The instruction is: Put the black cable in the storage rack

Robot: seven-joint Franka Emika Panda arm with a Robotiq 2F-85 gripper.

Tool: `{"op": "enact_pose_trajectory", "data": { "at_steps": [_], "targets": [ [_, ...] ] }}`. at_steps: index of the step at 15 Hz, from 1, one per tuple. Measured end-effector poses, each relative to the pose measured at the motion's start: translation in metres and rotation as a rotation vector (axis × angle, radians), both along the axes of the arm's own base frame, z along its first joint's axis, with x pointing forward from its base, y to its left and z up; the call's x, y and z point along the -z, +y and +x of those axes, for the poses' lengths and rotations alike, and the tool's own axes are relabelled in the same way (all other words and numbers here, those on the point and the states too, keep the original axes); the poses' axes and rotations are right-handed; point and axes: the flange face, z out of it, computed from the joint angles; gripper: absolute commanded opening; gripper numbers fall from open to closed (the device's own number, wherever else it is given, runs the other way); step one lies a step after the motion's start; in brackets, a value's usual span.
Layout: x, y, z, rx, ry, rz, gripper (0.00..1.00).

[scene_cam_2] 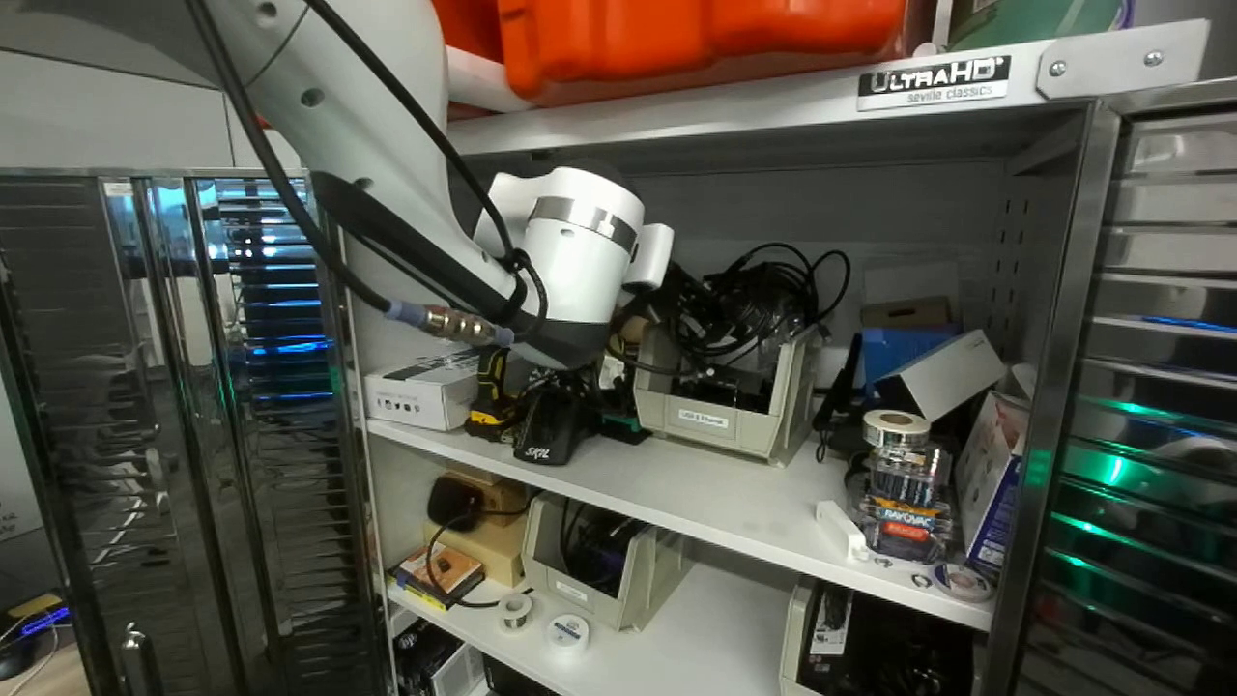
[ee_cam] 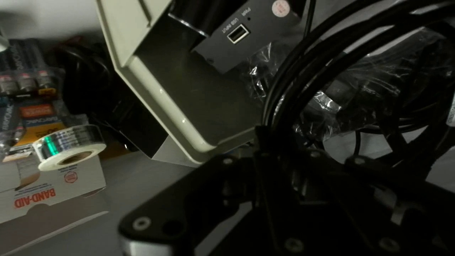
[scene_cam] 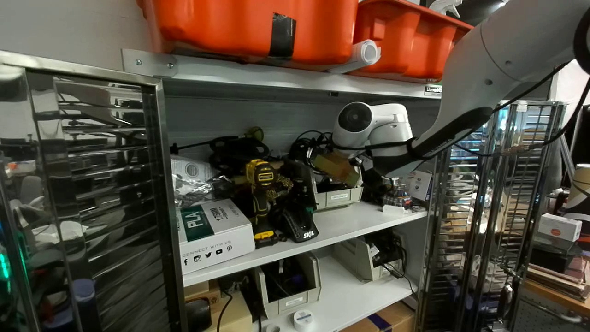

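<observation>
A coiled black cable [ee_cam: 291,103] runs into my gripper [ee_cam: 273,140] in the wrist view. The dark fingers are close together and appear shut on it. The coil shows in both exterior views, as loops [scene_cam_2: 759,300] above and behind the grey bin [scene_cam_2: 696,420] on the upper shelf, and as loops [scene_cam: 302,145] beside my arm. The bin's rim [ee_cam: 153,92] is left of the gripper in the wrist view, with a black box with a USB port [ee_cam: 238,33] inside it. The gripper is mostly hidden behind the arm in both exterior views.
The upper shelf [scene_cam_2: 589,478] also holds a yellow drill [scene_cam: 261,184], a white PLA box [scene_cam: 216,233], battery packs [scene_cam_2: 904,512] and a tape roll [ee_cam: 69,145]. Clear plastic wrap [ee_cam: 330,103] lies by the cable. Metal doors [scene_cam: 92,184] flank the rack. Orange tubs [scene_cam: 253,27] stand above.
</observation>
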Motion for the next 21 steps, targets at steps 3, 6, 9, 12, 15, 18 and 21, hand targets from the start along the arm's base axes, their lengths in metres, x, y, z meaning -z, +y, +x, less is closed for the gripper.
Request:
{"op": "enact_pose_trajectory", "data": {
  "at_steps": [3,6,9,12,15,18,21],
  "targets": [
    [0.013,0.001,0.006,-0.006,0.016,-0.007,0.61],
    [0.017,0.006,0.010,-0.019,0.019,-0.008,0.83],
    [0.012,0.009,0.011,-0.029,0.010,-0.007,1.00],
    [0.006,0.014,0.011,-0.041,0.002,-0.005,1.00],
    [0.000,0.022,0.009,-0.064,0.014,0.000,1.00],
    [-0.003,0.030,0.000,-0.090,0.074,0.005,1.00],
    [-0.005,0.035,-0.020,-0.126,0.178,0.008,1.00]
  ]
}}
